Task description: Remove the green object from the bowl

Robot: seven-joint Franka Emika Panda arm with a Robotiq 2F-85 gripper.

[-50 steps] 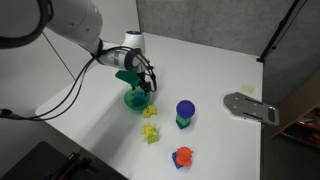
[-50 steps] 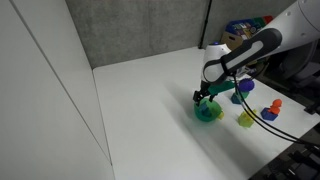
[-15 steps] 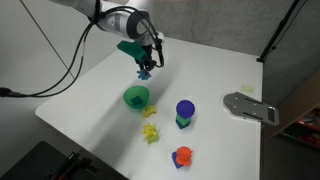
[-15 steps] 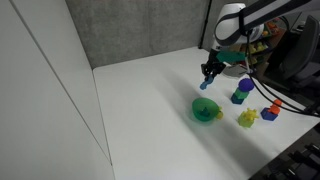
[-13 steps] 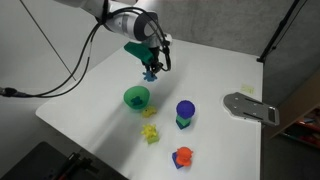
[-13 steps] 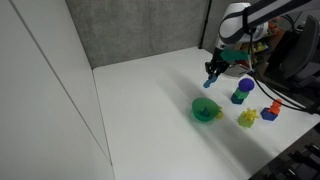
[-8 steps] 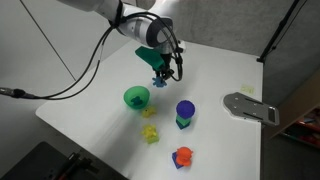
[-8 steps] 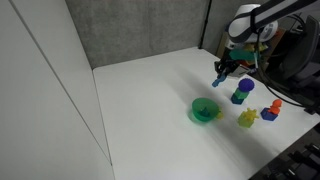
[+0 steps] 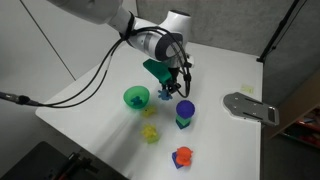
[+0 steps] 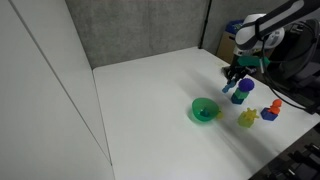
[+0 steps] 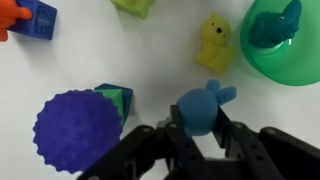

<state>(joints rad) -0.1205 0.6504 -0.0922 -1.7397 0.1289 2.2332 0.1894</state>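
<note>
My gripper (image 11: pixel 198 126) is shut on the green object (image 11: pixel 203 104), a small teal-blue toy piece with two ears. In both exterior views the gripper (image 9: pixel 168 89) (image 10: pixel 236 84) holds it off the table, between the bright green bowl (image 9: pixel 136 97) (image 10: pixel 205 110) and the purple round-topped object (image 9: pixel 185 110). In the wrist view the bowl (image 11: pixel 300 62) lies at the upper right, well apart from the jaws. A second teal piece (image 11: pixel 274 24) lies inside it.
Lumpy yellow pieces (image 9: pixel 150 112) (image 9: pixel 152 133) lie near the bowl, and one (image 11: pixel 215 42) shows beside its rim. The purple object with its green base (image 11: pixel 78 130) stands close to the jaws. An orange and blue toy (image 9: pixel 181 157) sits near the front edge. A grey plate (image 9: pixel 250 107) lies farther out.
The gripper has carried the teal piece away from above the bowl, across the table toward the purple object, and has come higher. The jaws closed on it.
</note>
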